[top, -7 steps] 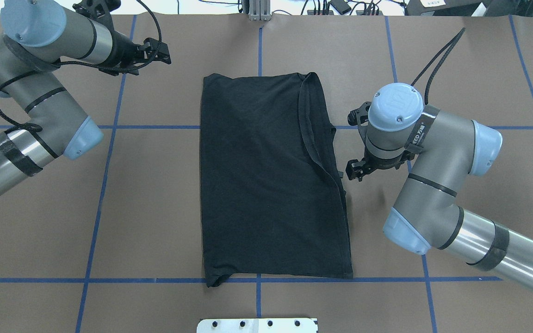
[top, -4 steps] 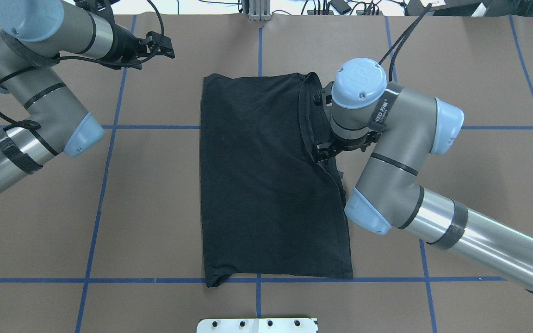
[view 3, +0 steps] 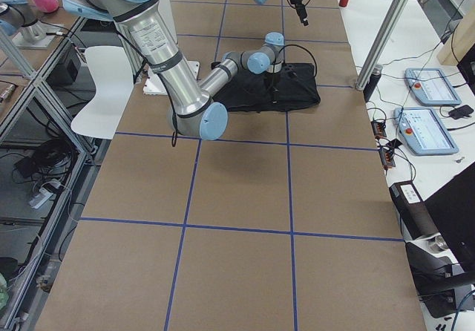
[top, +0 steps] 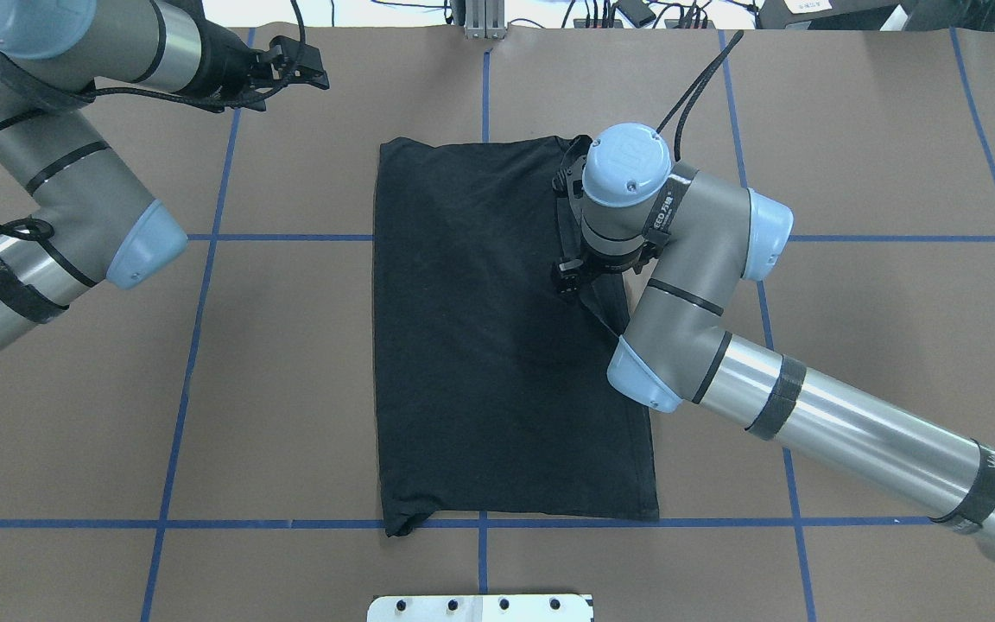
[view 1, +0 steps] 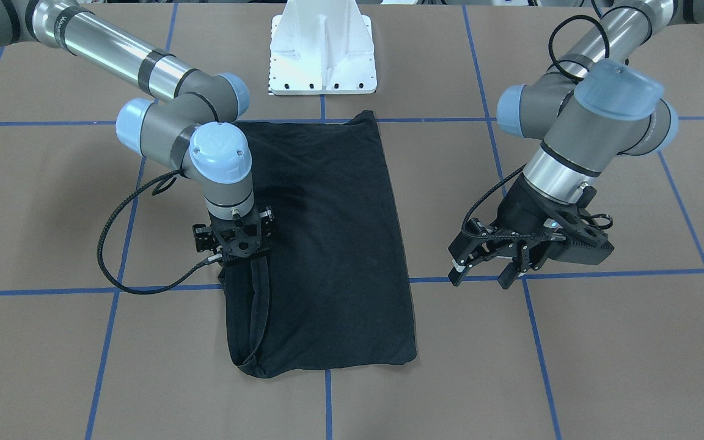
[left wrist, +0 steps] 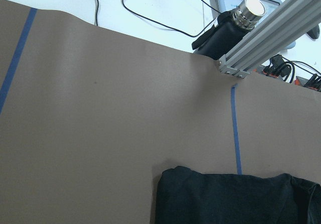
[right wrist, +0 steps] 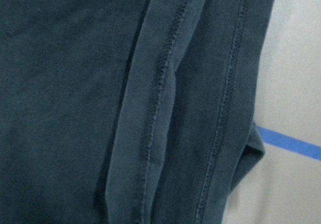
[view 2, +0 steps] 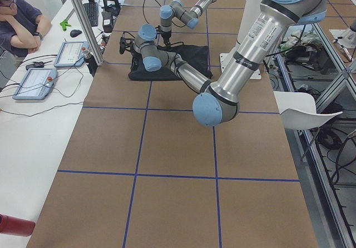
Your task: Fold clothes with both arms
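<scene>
The clothes are one black T-shirt [top: 480, 345] [view 1: 340, 244], lying flat in a long folded rectangle at the table's middle, with no print showing. My right gripper [top: 568, 281] [view 1: 234, 260] points straight down on the shirt's folded right edge near the collar end, its fingers spread on the cloth. The right wrist view is filled by stitched hems [right wrist: 160, 108]. My left gripper [top: 320, 69] [view 1: 480, 280] hangs open and empty above bare table, well left of the shirt's far corner [left wrist: 225, 199].
Blue tape lines [top: 195, 345] grid the brown table. A white pedestal [view 1: 322, 55] stands at the robot's side of the shirt. An aluminium post [left wrist: 266, 38] and a black bottle [left wrist: 230, 25] stand at the far edge. A person [view 2: 19, 20] sits at the side bench.
My right arm swung in from beside the shirt's right edge to over that edge, nearer the collar end. My left gripper drifted a little toward the table's far edge.
</scene>
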`<state>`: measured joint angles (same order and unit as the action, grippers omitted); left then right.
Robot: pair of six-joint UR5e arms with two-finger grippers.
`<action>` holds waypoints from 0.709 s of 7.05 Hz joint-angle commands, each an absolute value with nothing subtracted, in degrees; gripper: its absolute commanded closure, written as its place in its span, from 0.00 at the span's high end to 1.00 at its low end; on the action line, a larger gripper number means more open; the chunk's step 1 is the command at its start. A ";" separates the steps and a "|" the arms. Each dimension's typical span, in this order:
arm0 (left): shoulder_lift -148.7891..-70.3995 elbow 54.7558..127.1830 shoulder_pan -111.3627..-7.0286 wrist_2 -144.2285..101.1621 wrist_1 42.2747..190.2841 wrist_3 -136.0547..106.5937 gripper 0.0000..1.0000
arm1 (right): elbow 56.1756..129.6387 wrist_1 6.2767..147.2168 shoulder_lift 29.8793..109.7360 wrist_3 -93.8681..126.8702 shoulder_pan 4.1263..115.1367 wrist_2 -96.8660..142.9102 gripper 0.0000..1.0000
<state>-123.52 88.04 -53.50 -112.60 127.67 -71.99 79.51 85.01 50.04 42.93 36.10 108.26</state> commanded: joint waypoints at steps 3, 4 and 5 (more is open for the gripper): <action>-123.31 89.30 -53.70 -112.41 127.62 -71.98 1.00 | 77.70 83.23 48.52 43.15 35.77 108.19 1.00; -123.31 89.30 -53.61 -112.41 127.62 -71.98 1.00 | 77.70 83.15 48.52 43.15 35.77 108.19 1.00; -123.31 89.30 -53.61 -112.41 127.62 -71.98 1.00 | 77.70 83.14 48.17 43.15 35.77 108.19 1.00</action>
<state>-123.33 89.29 -53.66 -112.43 127.62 -71.98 77.71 83.18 48.48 43.15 35.77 108.18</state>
